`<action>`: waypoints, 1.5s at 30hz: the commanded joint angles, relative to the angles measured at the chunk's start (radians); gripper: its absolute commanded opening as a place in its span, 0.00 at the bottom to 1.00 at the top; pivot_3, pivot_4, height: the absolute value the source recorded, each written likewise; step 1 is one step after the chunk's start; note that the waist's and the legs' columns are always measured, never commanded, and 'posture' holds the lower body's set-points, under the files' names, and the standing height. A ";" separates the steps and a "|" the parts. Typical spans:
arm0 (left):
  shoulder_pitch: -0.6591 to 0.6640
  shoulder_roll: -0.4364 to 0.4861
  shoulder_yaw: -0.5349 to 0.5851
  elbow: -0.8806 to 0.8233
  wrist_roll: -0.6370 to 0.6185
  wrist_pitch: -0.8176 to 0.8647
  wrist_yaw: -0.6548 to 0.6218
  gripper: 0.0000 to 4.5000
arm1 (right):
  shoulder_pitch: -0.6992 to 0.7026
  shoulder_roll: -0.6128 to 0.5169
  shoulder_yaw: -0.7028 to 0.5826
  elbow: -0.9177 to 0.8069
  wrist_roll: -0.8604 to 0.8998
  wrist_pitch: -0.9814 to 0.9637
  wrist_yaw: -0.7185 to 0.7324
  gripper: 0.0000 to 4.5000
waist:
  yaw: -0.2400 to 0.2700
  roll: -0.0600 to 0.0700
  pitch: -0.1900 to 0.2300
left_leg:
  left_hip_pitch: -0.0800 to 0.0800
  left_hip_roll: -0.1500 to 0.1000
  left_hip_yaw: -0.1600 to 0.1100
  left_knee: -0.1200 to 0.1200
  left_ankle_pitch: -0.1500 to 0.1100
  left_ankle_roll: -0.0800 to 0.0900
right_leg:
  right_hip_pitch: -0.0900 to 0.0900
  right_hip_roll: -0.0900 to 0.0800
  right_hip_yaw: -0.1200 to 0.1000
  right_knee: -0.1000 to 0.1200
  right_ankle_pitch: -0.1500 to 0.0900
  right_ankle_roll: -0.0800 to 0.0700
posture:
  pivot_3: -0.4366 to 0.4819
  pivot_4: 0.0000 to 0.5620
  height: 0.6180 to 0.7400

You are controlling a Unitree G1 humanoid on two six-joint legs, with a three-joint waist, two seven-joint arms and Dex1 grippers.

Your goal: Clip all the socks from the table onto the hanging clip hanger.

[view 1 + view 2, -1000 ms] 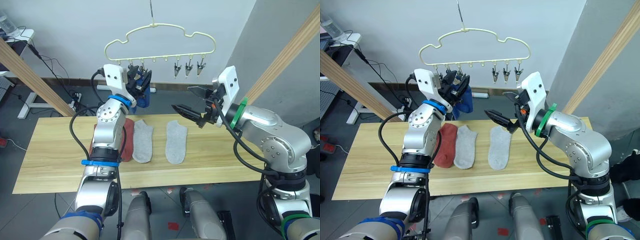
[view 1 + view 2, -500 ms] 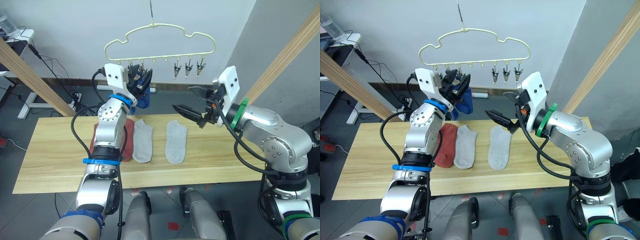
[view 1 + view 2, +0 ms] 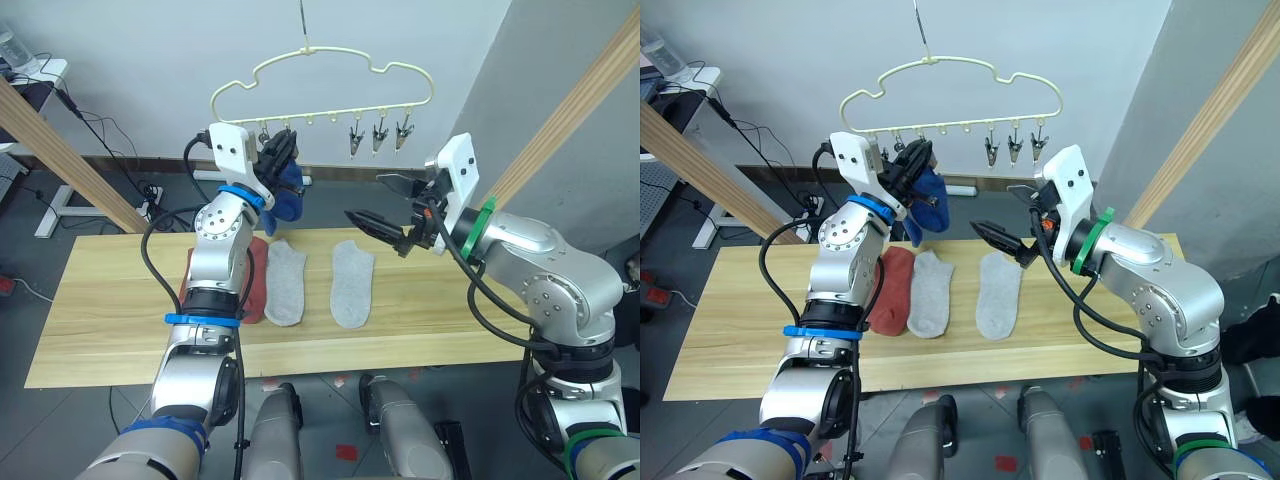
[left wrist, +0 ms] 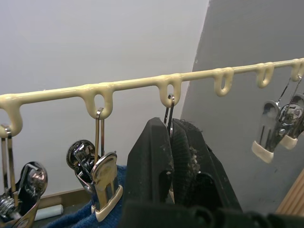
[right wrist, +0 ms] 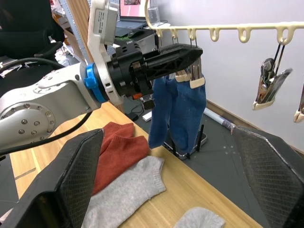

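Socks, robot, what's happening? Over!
Left gripper shut at a clip on the clip hanger; blue socks hang there. Right gripper open, empty. Grey socks on table.

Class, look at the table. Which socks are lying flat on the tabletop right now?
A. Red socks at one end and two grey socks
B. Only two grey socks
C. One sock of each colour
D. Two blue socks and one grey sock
A: red fabric lies beside two grey socks on the table, while the blue socks hang from the hanger.
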 commanded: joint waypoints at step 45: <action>-0.012 0.167 0.154 -0.297 -0.471 1.147 -0.099 0.00 | 0.019 0.235 0.158 0.646 -0.404 -0.530 0.338 0.00 | -0.002 0.000 0.000 | 0.007 0.001 -0.001 0.004 0.000 0.000 | 0.006 0.002 0.000 0.005 0.000 0.000 | 0.42 0.57 1.00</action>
